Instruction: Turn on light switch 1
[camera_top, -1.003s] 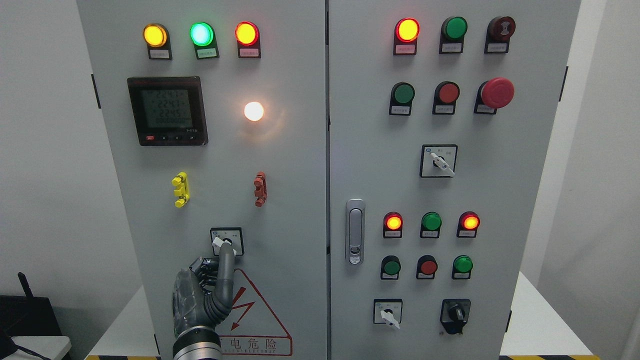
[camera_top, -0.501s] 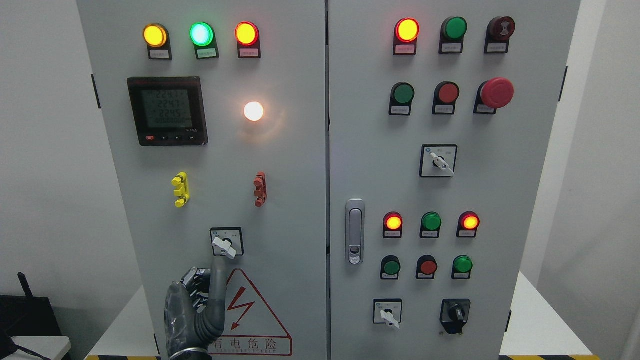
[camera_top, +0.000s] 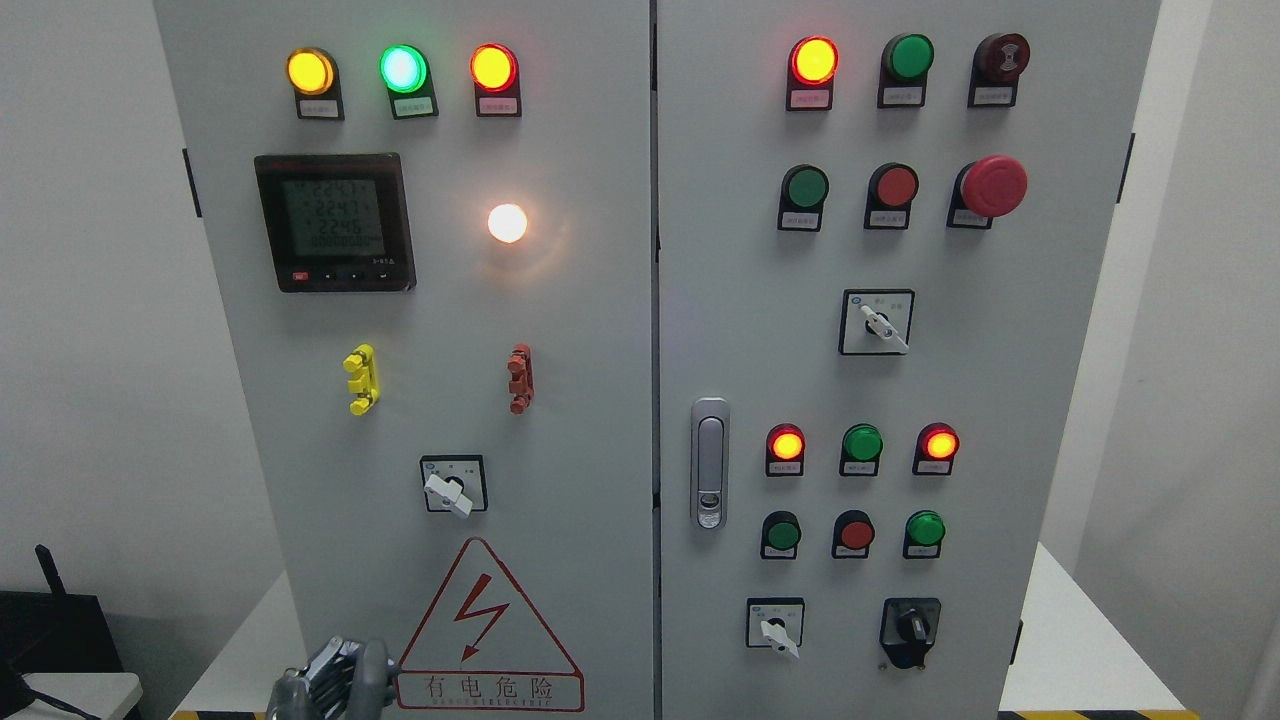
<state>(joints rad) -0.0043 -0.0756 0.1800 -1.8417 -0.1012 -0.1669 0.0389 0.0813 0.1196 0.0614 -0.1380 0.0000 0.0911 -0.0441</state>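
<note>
The left hand is showing at the bottom left, fingers curled, grasping nothing, well below the switch; the lamp is glowing.

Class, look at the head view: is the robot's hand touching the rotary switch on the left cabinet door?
No. The left hand sits at the bottom edge, well below the rotary switch, with the warning triangle beside it.

Tall grey sheet-metal cabinet: matt painted finish, smooth. Oblong silver door latch looked polished metal, glossy. Round red mushroom button looked smooth plastic with slight sheen. Square black panel meter had a glossy plastic bezel
</note>
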